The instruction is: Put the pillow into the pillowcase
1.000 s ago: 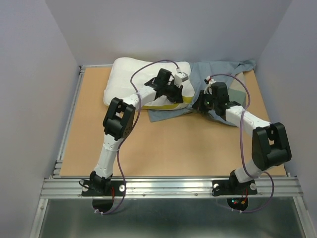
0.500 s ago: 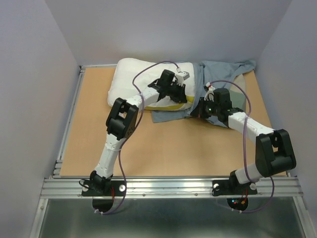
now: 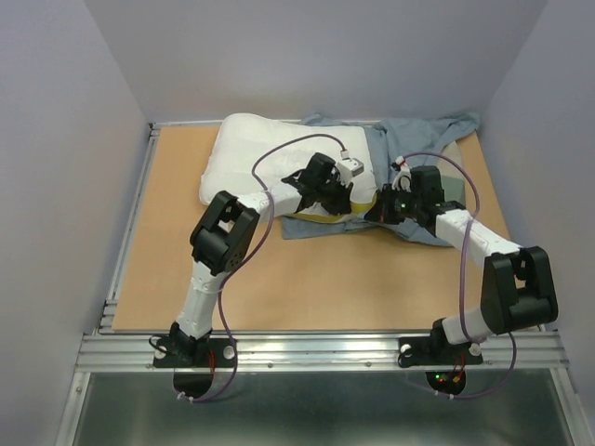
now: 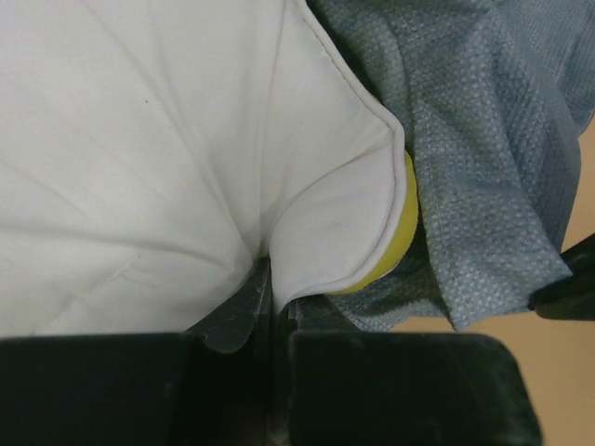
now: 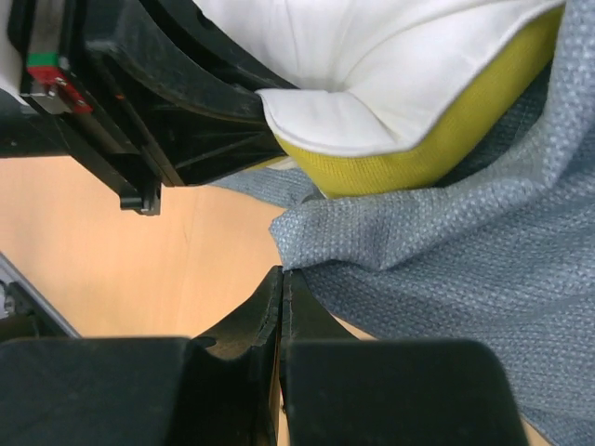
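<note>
Lying across the far half of the table, left of centre, the pillow looked large, white and plump, its quilted cover drawn into soft creases that ran toward the place where it was pinched. To its right, the pillowcase was heaped in the far right corner, a floppy grey-blue cloth with a coarse visible weave. One layer of it lay beside the pillow's right end and another spread flat on the table beneath the pillow's near edge. By that layout, the pillow's end sat at the mouth of the case and most of its body remained outside, so the stuffing seemed only begun.

The left gripper was clamped on a fold of the pillow's white cover close to its near right corner. That hold looked meant for pushing or dragging that end further into the opening. The right gripper was closed tight on the edge of the pillowcase just beside that corner. Its purpose was probably to keep the lower lip of the mouth pulled out and steady so that the cloth would not bunch as the pillow travelled in.

The yellow band ran along the pillow's edge at that corner, bulging slightly and touching the grey-blue cloth that cupped it from below.
</note>
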Action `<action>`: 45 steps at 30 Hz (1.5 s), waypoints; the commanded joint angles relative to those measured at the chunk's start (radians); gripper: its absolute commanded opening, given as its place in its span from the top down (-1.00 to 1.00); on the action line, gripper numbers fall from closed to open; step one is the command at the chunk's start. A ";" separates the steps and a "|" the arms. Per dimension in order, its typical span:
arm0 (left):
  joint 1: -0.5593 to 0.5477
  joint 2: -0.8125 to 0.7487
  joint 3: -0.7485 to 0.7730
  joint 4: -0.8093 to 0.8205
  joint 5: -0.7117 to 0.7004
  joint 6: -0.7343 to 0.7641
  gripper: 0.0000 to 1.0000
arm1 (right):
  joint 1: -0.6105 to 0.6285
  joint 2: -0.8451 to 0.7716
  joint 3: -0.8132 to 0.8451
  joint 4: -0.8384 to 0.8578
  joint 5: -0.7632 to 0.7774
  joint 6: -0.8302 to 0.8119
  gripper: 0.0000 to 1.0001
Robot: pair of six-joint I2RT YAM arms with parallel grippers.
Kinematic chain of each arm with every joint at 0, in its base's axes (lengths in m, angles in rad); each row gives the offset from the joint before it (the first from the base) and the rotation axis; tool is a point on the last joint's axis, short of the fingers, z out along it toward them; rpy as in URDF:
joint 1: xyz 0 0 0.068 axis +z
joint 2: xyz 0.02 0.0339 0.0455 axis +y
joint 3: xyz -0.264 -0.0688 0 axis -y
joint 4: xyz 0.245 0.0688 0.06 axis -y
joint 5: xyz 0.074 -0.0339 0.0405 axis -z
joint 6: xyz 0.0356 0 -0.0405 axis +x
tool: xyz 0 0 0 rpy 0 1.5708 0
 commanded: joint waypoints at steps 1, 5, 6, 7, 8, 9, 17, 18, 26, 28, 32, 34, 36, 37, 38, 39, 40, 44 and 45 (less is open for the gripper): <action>0.024 -0.031 -0.035 -0.009 0.031 -0.011 0.70 | -0.011 -0.021 0.068 -0.017 -0.124 0.020 0.99; 0.012 -0.026 0.037 0.036 0.032 -0.012 0.70 | -0.012 -0.024 0.045 -0.017 -0.182 0.026 0.99; 0.007 -0.028 0.063 0.028 0.067 -0.044 -0.02 | -0.011 -0.030 0.033 -0.017 -0.184 0.026 0.99; 0.007 -0.028 0.064 0.028 0.067 -0.032 -0.08 | -0.012 -0.038 0.028 -0.018 -0.176 0.026 0.99; 0.008 -0.043 0.071 0.008 0.085 -0.022 -0.15 | -0.011 -0.047 0.022 -0.020 -0.170 0.023 0.99; 0.015 -0.069 0.059 -0.021 0.122 0.046 -0.21 | -0.012 -0.069 0.016 -0.026 -0.167 0.019 0.99; 0.054 -0.201 -0.080 -0.084 0.251 0.142 0.00 | -0.012 -0.073 0.003 -0.041 -0.139 0.007 0.99; 0.054 -0.190 -0.074 -0.084 0.257 0.131 0.08 | -0.012 -0.075 0.005 -0.044 -0.133 0.002 0.99; 0.024 -0.011 -0.007 0.057 0.316 0.028 0.45 | -0.012 -0.067 0.019 -0.080 -0.123 -0.026 0.99; 0.001 0.087 0.043 0.016 0.135 -0.079 1.00 | -0.012 -0.064 0.028 -0.081 -0.147 -0.026 0.99; 0.002 0.176 0.067 -0.023 0.084 -0.096 1.00 | -0.011 -0.075 0.040 -0.083 -0.191 -0.027 0.99; 0.005 0.167 0.050 -0.017 0.072 -0.114 1.00 | -0.012 -0.089 0.034 -0.084 -0.233 -0.029 0.99; 0.011 0.141 0.015 0.000 0.064 -0.110 1.00 | -0.011 -0.093 0.020 -0.130 -0.245 -0.038 0.84; 0.016 0.132 0.006 0.002 0.059 -0.110 1.00 | -0.011 -0.093 0.032 -0.182 -0.216 -0.064 0.64; 0.022 0.118 -0.005 -0.006 0.050 -0.105 1.00 | -0.012 -0.092 0.067 -0.248 -0.177 -0.138 0.27; 0.025 0.113 -0.010 -0.012 0.044 -0.099 1.00 | -0.015 -0.093 0.090 -0.355 -0.119 -0.167 0.05; 0.025 0.107 -0.013 -0.019 0.036 -0.094 1.00 | -0.047 -0.107 0.106 -0.391 -0.007 -0.203 -0.37; 0.025 0.095 -0.037 -0.023 0.043 -0.091 1.00 | -0.173 -0.127 0.239 -0.431 0.109 -0.219 -0.41; 0.025 0.096 -0.038 -0.023 0.046 -0.093 1.00 | -0.175 -0.117 0.239 -0.431 0.142 -0.213 -0.36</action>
